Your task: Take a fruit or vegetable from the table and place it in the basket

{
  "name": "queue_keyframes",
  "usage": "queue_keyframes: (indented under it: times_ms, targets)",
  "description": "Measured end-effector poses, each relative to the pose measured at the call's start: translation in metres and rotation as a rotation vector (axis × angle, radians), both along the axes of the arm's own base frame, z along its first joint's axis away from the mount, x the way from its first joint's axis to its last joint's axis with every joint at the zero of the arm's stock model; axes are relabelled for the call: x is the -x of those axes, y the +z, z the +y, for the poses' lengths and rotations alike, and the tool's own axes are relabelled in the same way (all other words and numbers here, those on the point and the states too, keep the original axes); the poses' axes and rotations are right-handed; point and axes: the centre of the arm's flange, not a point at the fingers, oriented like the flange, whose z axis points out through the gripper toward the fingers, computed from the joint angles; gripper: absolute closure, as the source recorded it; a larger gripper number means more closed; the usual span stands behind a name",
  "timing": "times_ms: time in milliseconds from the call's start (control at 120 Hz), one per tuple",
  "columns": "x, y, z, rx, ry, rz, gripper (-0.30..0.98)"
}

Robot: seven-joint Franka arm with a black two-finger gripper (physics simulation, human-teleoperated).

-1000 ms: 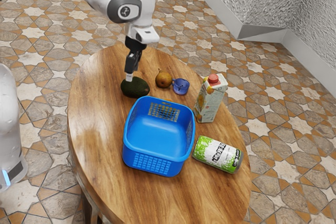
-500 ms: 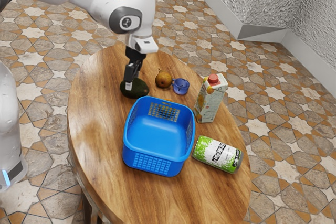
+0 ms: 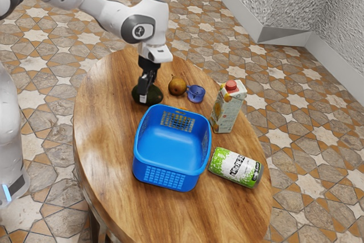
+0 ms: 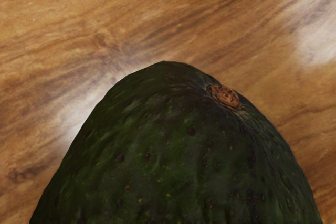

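At the avocado (image 3: 156, 96) (dark green), claw (image 3: 148, 92) downward

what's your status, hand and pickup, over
Black hand at dark green oval avocado. Avocado outside blue plastic basket, close by. Basket's raised wall probably needs clearing.

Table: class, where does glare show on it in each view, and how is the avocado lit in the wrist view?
Exterior view: a soft pale sheen on the table, toward the view's left; wrist view: whitish glare beside the avocado and another patch farther off, the avocado itself mostly dark.
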Motion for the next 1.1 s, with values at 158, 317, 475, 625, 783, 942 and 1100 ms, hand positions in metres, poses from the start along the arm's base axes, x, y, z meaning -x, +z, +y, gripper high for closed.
queue_keyframes:
  times_ms: [158,317,475,625,783,942,1100]
  targets:
    - [-0.002,0.008,0.002,-0.007,0.022,-0.039,0.29]
    - [-0.005,0.063,-0.018,-0.039,-0.006,-0.157,0.31]
    - [-0.003,0.14,-0.095,-0.058,-0.107,-0.283,0.29]
    - [-0.002,0.146,-0.176,-0.056,-0.172,-0.275,0.29]
    - [0.001,0.14,-0.221,-0.022,-0.155,-0.247,0.3]
    - [0.0,0.135,-0.23,0.004,-0.095,-0.224,0.3]
    - [0.0,0.132,-0.242,0.015,-0.062,-0.208,0.12]
